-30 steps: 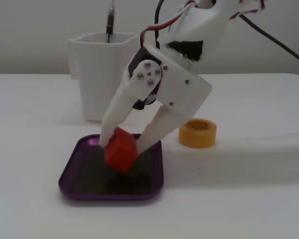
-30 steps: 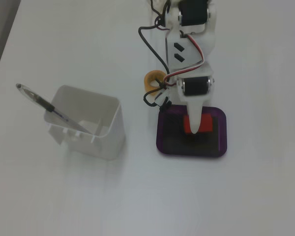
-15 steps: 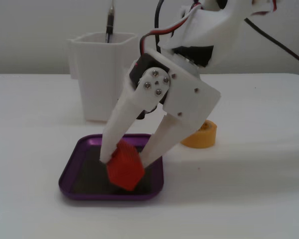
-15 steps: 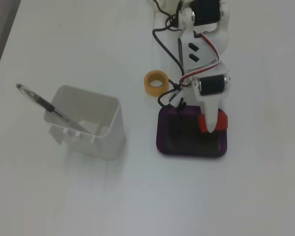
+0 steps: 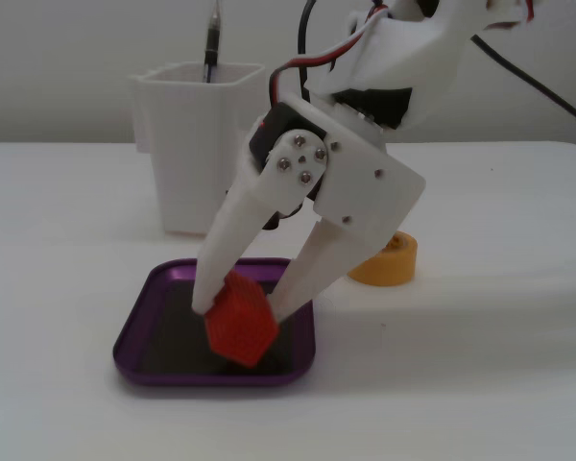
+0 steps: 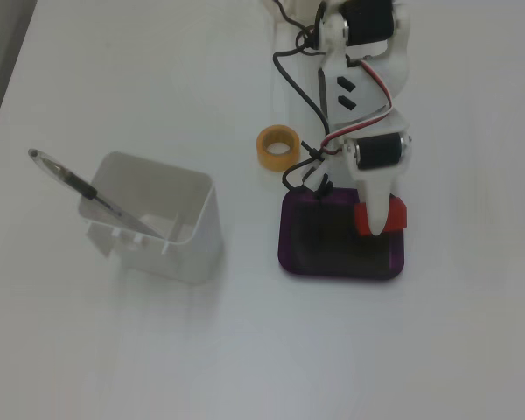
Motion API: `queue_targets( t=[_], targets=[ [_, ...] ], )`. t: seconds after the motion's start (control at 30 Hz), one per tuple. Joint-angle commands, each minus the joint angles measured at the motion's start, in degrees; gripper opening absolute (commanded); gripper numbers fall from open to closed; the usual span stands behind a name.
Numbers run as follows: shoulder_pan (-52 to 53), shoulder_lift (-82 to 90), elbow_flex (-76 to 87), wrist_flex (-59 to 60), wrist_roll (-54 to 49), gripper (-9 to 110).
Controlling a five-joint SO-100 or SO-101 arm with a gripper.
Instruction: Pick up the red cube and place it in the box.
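Observation:
The red cube (image 5: 241,325) is a small ribbed red block held tilted between my gripper's (image 5: 240,311) two white fingers. It hangs just over the dark bottom of the purple box (image 5: 144,322), toward the tray's right half in this view. In the view from above, the cube (image 6: 397,213) shows beside the white finger, over the right edge of the box (image 6: 318,248). My gripper (image 6: 378,226) is shut on the cube. Whether the cube touches the tray bottom cannot be told.
A tall white square cup (image 5: 194,144) with a pen stands behind the box; it sits at the left in the view from above (image 6: 162,219). A yellow tape roll (image 5: 387,260) lies behind the gripper, also seen from above (image 6: 279,150). The table is white.

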Motion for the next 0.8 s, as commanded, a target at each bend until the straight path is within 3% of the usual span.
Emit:
queue_targets(
  t=[0.0, 0.27, 0.53, 0.77],
  targets=[
    [0.09, 0.53, -2.11, -1.05, -0.26, 0],
    [0.09, 0.62, -2.02, -0.79, -0.18, 10],
    [3.43, 1.49, -2.02, -0.26, -0.18, 12],
    [5.62, 11.16, -7.03, 19.07, 0.44, 15]
  ],
)
